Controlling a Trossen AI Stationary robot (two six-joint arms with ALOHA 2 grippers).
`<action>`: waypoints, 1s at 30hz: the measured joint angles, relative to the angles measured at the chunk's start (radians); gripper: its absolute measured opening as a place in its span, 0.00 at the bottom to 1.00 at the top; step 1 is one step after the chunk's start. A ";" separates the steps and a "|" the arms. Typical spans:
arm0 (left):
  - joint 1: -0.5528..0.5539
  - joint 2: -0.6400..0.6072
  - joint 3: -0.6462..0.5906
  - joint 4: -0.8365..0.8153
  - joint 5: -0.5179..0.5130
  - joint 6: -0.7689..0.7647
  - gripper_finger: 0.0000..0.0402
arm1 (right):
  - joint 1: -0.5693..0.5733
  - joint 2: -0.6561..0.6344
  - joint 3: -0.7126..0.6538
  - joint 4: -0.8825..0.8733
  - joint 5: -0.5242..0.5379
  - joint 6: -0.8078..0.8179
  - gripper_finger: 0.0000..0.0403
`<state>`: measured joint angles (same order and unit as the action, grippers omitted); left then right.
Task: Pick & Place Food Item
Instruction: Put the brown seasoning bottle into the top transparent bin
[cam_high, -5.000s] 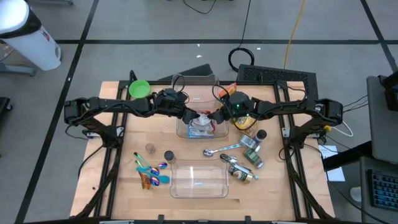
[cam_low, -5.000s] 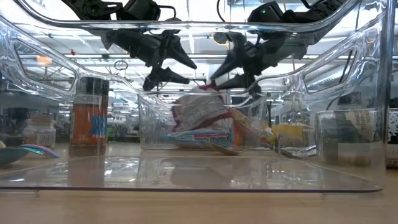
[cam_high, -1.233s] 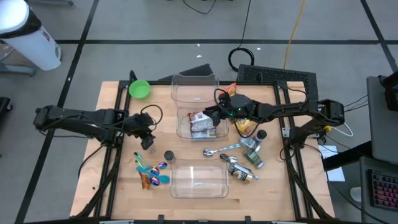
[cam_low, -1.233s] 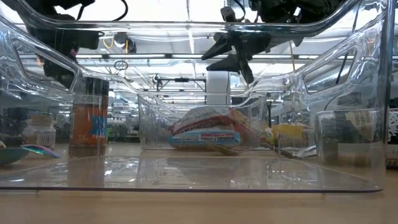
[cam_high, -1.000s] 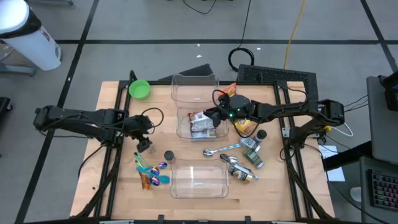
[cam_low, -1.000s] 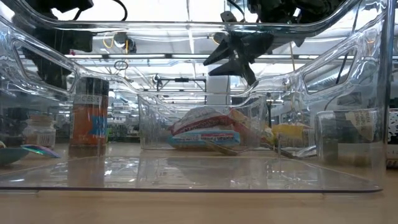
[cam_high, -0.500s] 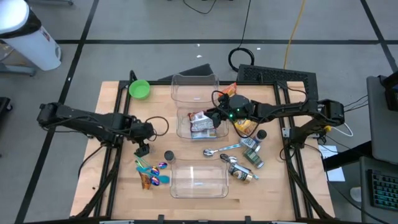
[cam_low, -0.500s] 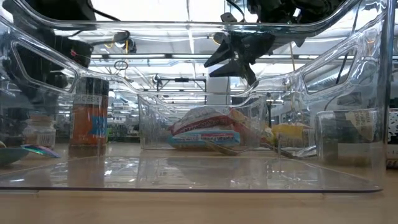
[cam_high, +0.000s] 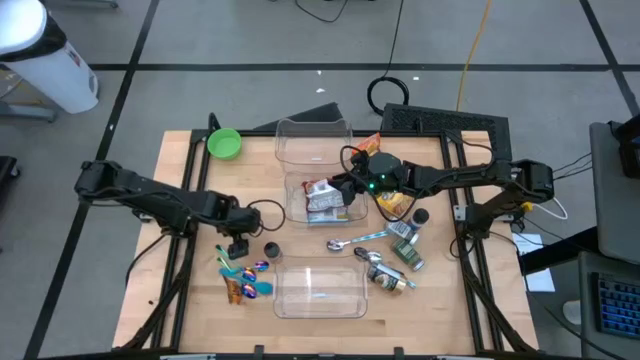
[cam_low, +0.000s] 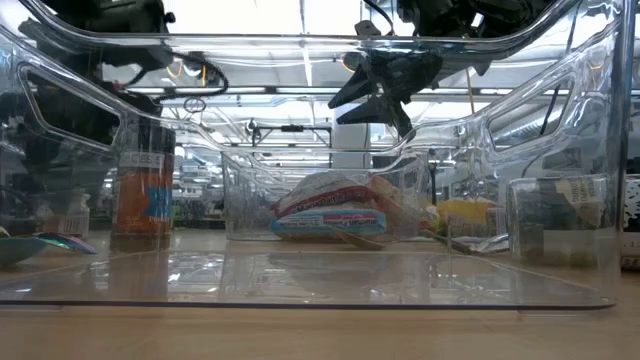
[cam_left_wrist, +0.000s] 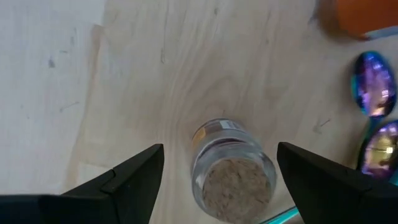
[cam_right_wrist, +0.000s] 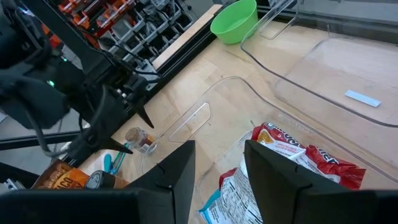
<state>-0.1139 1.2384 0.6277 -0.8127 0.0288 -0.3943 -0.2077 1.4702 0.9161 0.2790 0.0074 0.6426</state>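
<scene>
Over the cork-topped jar (cam_left_wrist: 233, 167) | left tool (cam_left_wrist: 219, 177) spread wide | right tool (cam_right_wrist: 219, 165) above snack bags (cam_right_wrist: 283, 168), partly apart, empty

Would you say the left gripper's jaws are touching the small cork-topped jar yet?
Apart. The left wrist view shows the left gripper open, bare wood between each jaw and the cork-topped jar.

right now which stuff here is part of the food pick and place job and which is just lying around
In play:
- cork-topped jar, between the open left gripper's fingers
- snack bags in the clear bin
- right gripper, over that bin
- empty clear bin

Lying about:
- green bowl
- metal spoon
- iridescent spoons
</scene>
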 joint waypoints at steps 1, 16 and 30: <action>0.000 0.012 0.000 0.000 0.000 0.000 0.80 | 0.000 0.000 0.000 0.000 0.000 0.000 0.32; 0.005 0.081 0.000 0.004 0.016 0.012 0.49 | 0.000 0.000 0.000 -0.001 -0.003 -0.010 0.32; 0.074 0.069 0.014 -0.063 0.071 0.138 0.49 | 0.000 0.000 0.000 -0.001 -0.003 -0.030 0.32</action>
<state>-0.0395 1.3075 0.6413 -0.8761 0.0998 -0.2561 -0.2077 1.4701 0.9161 0.2778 0.0044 0.6128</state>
